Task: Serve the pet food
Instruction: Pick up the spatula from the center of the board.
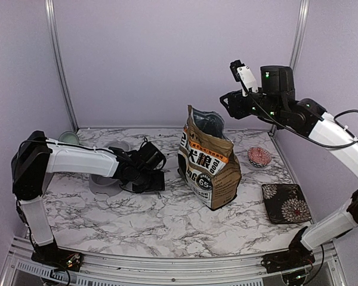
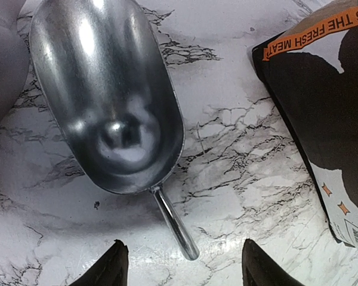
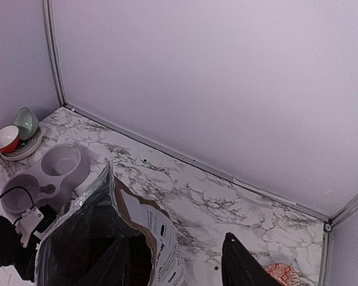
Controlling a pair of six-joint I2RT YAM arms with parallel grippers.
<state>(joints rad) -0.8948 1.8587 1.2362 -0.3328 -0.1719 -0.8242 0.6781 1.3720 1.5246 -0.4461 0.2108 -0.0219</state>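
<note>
Left gripper (image 2: 182, 271) sits low over the white marble tabletop (image 2: 238, 149), fingers spread either side of the shiny metal scoop's (image 2: 107, 89) thin handle tip, nothing pinched. Risk: an off-centre close skids the round handle and the scoop twists away. No pet food visible; probably inside the tall brown-and-white printed bag (image 1: 209, 161), just right of it. Right gripper (image 1: 225, 102) hangs spread above the bag.

a: what kind of place is this?
b: a robot test cell in a lab. a left arm (image 1: 77, 158) and a right arm (image 1: 340, 140) sit on a metal rail (image 1: 167, 268) at the near edge.
a: and around them?
b: plain pale wall panels (image 1: 167, 59) in aluminium posts (image 1: 58, 65) box in a marble-print tabletop (image 1: 167, 223); a black cable (image 1: 353, 114) loops off the right arm.
</note>
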